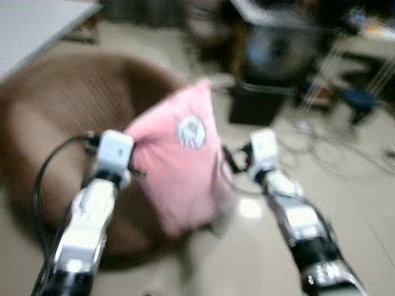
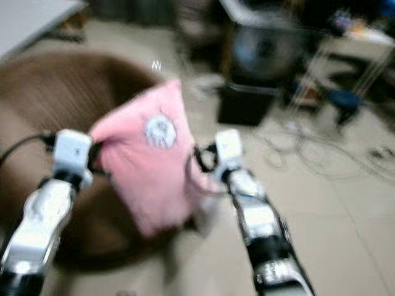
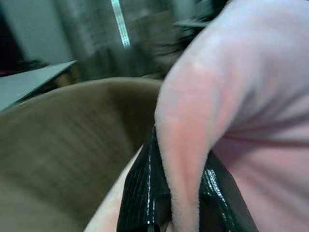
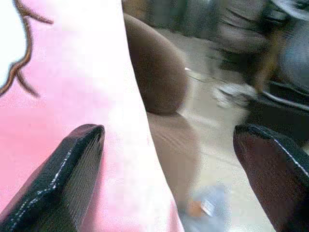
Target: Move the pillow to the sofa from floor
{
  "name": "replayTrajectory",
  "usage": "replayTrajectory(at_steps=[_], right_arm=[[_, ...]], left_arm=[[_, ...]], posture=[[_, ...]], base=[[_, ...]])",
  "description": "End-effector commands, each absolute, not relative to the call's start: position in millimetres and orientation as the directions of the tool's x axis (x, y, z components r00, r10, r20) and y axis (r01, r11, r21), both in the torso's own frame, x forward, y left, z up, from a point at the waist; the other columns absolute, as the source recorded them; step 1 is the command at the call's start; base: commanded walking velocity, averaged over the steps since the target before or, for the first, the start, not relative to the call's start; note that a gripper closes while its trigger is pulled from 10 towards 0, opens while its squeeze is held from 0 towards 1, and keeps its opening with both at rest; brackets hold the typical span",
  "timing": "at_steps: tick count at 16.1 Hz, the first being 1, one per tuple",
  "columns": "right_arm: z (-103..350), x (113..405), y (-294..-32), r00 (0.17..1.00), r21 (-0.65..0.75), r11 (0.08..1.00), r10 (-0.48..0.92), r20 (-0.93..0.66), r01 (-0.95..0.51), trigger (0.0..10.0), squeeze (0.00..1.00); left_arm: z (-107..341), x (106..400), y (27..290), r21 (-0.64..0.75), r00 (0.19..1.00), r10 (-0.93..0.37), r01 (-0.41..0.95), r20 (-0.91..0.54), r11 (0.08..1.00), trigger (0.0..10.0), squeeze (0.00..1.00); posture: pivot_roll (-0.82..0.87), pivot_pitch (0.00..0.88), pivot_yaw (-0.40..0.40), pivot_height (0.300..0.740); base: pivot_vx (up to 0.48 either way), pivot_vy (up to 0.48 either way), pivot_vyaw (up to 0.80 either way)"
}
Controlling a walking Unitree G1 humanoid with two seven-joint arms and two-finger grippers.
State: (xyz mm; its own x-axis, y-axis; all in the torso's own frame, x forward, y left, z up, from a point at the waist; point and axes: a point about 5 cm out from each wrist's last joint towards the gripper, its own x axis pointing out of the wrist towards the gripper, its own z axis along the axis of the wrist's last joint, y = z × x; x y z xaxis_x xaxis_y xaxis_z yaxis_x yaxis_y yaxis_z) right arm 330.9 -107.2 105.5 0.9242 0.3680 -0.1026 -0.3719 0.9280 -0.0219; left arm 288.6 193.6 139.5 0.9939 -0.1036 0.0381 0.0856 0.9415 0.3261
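The pink pillow (image 1: 179, 166) with a white emblem hangs in the air between my two arms, partly over the edge of the round brown sofa (image 1: 55, 123). My left gripper (image 3: 181, 193) is shut on a fold at the pillow's left edge; the pink fabric is pinched between both black fingers (image 3: 140, 193). My right gripper (image 4: 169, 133) is open beside the pillow's right edge, with one finger (image 4: 63, 179) lying against the pink cloth (image 4: 72, 72) and the other well apart. The head views are blurred.
A black box (image 1: 256, 102) stands on the tiled floor beyond the pillow, with a dark round appliance (image 1: 278, 49) behind it. Loose cables (image 1: 333, 148) run across the floor to the right. A white tabletop (image 1: 31, 24) is at the far left.
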Motion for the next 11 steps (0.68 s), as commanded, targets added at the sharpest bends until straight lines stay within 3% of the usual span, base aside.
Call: replayTrajectory(at_steps=[1,11], right_arm=[[106.9,333.0,-122.0,0.939,-0.009,0.943,0.33,-0.102,-0.332,10.0,0.0],[102.6,331.0,-122.8,0.941,-0.018,0.946,0.321,-0.11,-0.324,10.0,0.0]], left_arm=[[153.6,291.1,188.2,0.34,0.987,-0.13,0.091,0.095,0.936,10.0,0.0],[154.6,291.1,184.4,0.367,0.975,-0.213,0.176,0.061,0.913,10.0,0.0]], posture=[[0.2,0.0,-0.071,0.74],[0.2,0.0,-0.034,0.74]], base=[[0.285,0.0,0.0],[0.26,0.0,0.0]])
